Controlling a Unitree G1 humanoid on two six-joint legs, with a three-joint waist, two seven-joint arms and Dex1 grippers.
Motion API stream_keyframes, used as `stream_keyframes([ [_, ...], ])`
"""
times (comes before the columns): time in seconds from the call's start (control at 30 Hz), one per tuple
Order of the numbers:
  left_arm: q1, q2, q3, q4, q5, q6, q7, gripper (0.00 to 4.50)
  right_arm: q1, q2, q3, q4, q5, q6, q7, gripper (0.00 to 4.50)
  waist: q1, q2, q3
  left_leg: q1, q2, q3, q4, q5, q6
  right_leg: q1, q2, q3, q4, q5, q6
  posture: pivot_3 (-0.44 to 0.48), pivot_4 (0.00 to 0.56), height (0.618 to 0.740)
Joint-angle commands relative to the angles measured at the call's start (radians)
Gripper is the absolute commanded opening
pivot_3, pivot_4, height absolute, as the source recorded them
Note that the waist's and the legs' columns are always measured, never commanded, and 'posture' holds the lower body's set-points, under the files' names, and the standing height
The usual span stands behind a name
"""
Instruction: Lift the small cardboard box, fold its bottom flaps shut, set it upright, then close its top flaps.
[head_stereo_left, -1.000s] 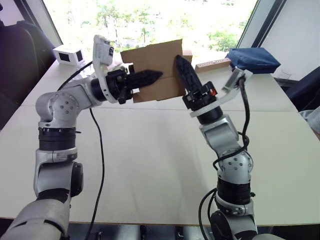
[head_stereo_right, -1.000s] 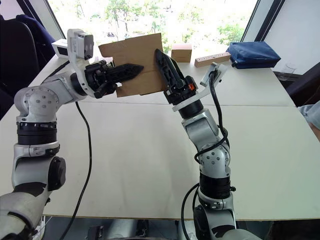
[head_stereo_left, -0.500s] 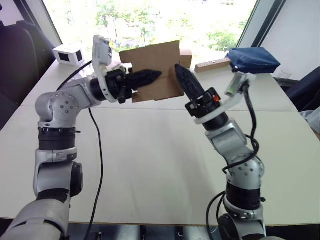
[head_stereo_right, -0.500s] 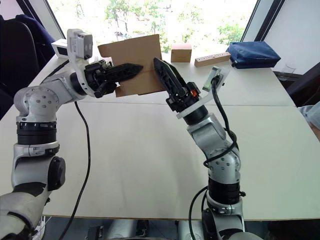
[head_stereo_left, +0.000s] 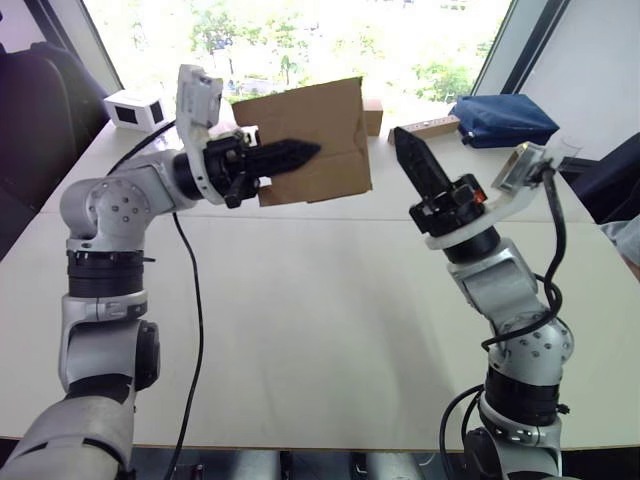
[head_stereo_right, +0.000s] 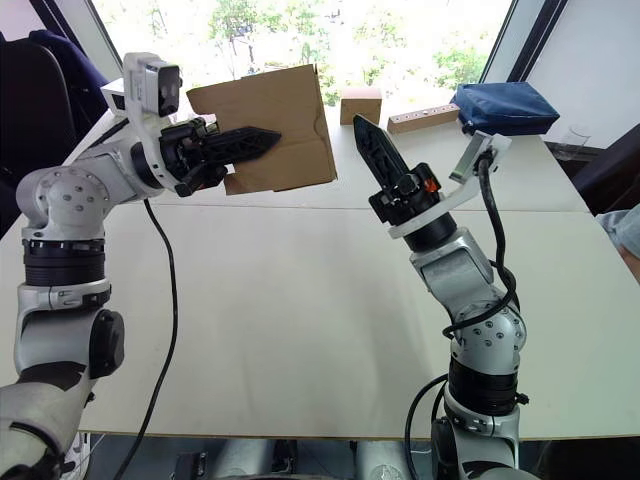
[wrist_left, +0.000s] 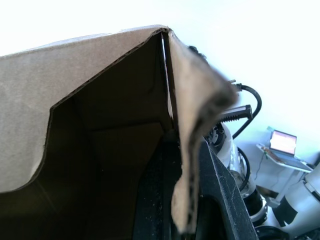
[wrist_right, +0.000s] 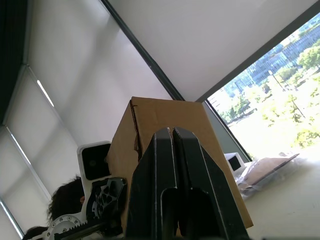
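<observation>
Over the white table (head_stereo_left: 300, 300), left gripper (head_stereo_left: 300, 152) clamps the box (head_stereo_left: 320, 130) wall upper-centre; right gripper (head_stereo_left: 408, 150), closed and empty, should press flaps squarely.

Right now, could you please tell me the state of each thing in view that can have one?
small cardboard box: held in the air above the table, one wall pinched by the left gripper, open at the end that the left wrist view looks into.
left gripper: shut on the box's wall.
right gripper: shut, holding nothing, apart from the box.
blue bag: lying on the table's far side.
</observation>
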Motion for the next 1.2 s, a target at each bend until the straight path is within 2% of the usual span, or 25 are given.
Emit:
stream_keyframes([
  [0.03, -0.028, 0.008, -0.002, -0.027, -0.013, 0.001, -0.018, 0.0, -0.016, -0.014, 0.041, -0.025, -0.015, 0.013, 0.029, 0.04, 0.0, 0.0, 0.0, 0.0, 0.0, 0.0, 0.0, 0.0, 0.0, 0.0, 0.0, 0.0, 0.0, 0.0, 0.0, 0.0, 0.15, 0.74],
  [0.3, -0.031, 0.003, -0.033, -0.029, 0.001, 0.0, -0.043, 0.0, -0.02, -0.021, 0.138, -0.02, -0.064, 0.058, 0.083, 0.04, 0.001, 0.0, 0.0, 0.0, 0.0, 0.0, 0.0, 0.0, 0.0, 0.0, 0.0, 0.0, 0.0, 0.0, 0.0, 0.0, 0.15, 0.74],
  [0.67, -0.028, 0.009, -0.083, -0.051, 0.046, 0.002, -0.046, 0.0, 0.018, -0.037, 0.141, -0.051, -0.111, 0.074, 0.083, 0.04, 0.002, 0.0, 0.0, 0.0, 0.0, 0.0, 0.0, 0.0, 0.0, 0.0, 0.0, 0.0, 0.0, 0.0, 0.0, 0.0, 0.15, 0.74],
  [0.77, -0.042, 0.03, -0.13, -0.051, 0.105, -0.007, -0.032, 0.0, 0.083, -0.124, 0.075, -0.081, -0.105, 0.093, 0.097, 0.04, 0.005, 0.0, 0.0, 0.0, 0.0, 0.0, 0.0, 0.0, 0.0, 0.0, 0.0, 0.0, -0.001, 0.0, 0.0, 0.0, 0.15, 0.74],
  [0.9, -0.033, 0.105, -0.263, -0.134, 0.216, -0.001, -0.032, 0.0, 0.235, -0.357, -0.009, -0.095, -0.171, 0.137, 0.221, 0.04, 0.005, 0.0, 0.0, -0.002, -0.001, 0.0, 0.0, -0.001, 0.001, 0.0, -0.001, 0.0, -0.003, 0.0, 0.0, 0.0, 0.15, 0.74],
  [1.03, -0.077, 0.237, -0.437, -0.203, 0.326, -0.018, -0.151, 0.0, 0.317, -0.519, -0.062, -0.122, -0.188, 0.168, 0.308, 0.04, -0.001, 0.0, 0.0, -0.001, -0.001, 0.002, -0.002, -0.001, 0.002, 0.0, -0.001, 0.002, -0.004, 0.0, 0.0, 0.0, 0.15, 0.74],
  [1.1, -0.164, 0.301, -0.575, -0.215, 0.427, -0.046, -0.251, 0.0, 0.379, -0.645, -0.071, -0.162, -0.24, 0.192, 0.394, 0.04, 0.004, 0.0, 0.001, 0.0, -0.001, 0.002, -0.003, -0.001, 0.002, -0.001, 0.001, 0.002, -0.004, -0.001, -0.001, 0.0, 0.15, 0.74],
  [1.2, -0.273, 0.324, -0.736, -0.188, 0.566, -0.087, -0.332, 0.0, 0.422, -0.757, -0.064, -0.211, -0.289, 0.209, 0.461, 0.04, 0.013, -0.001, 0.001, 0.0, -0.001, 0.001, -0.004, -0.001, 0.002, -0.001, 0.003, 0.001, -0.004, -0.003, -0.004, 0.0, 0.15, 0.74],
])
